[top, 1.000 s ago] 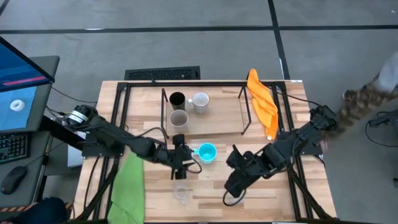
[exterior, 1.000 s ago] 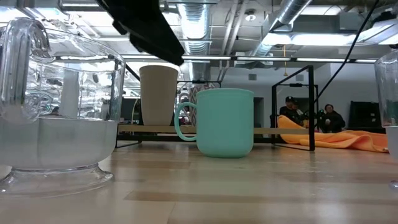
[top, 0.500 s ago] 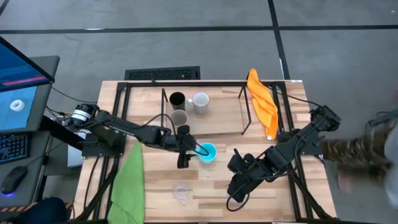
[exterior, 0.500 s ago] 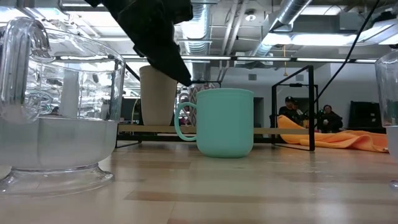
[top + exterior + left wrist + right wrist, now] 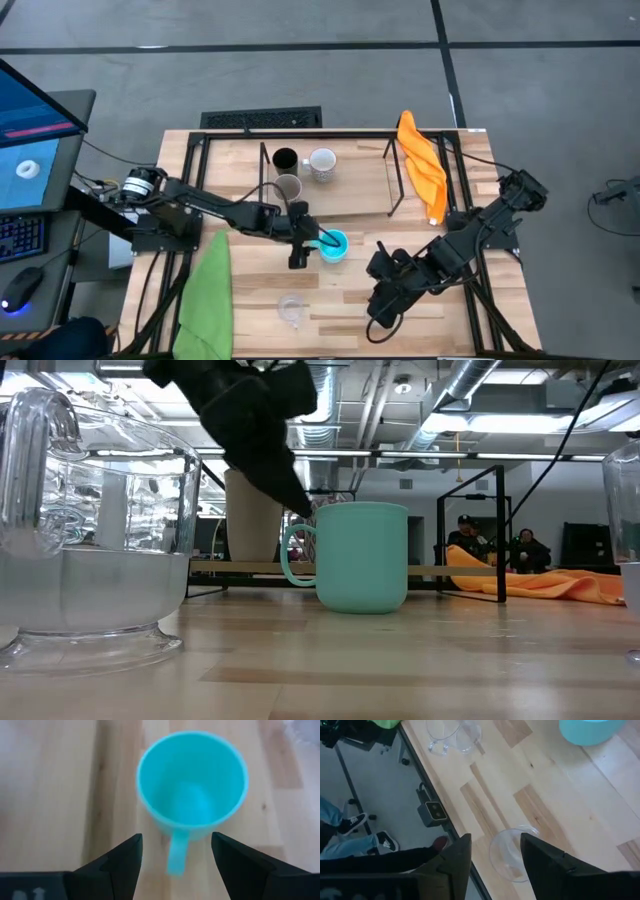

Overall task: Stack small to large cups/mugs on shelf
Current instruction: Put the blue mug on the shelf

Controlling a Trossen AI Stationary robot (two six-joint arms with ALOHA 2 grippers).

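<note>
Shelf (image 5: 350,190), the low light-wood board with wire uprights, carries three vessels at its left end: black cup (image 5: 285,159), white mug (image 5: 322,161), grey-beige cup (image 5: 288,189). Bright blue mug (image 5: 333,245) stands on the tabletop just in front of the shelf, handle toward the left arm. One clear glass (image 5: 291,310) sits well in front of the shelf near the table's front edge; a second clear glass (image 5: 512,854) lies under the right wrist, also near that edge.

Step in hand, by my read: grasping the blue mug. Left gripper (image 5: 175,851) hovers over it, fingers spread wide, straddling the handle, holding nothing. Right gripper (image 5: 495,851) hangs above the second glass, fingers apart, empty.

Next move likely needs the left gripper to drop, pinch the handle or rim, then lift to the shelf.
</note>
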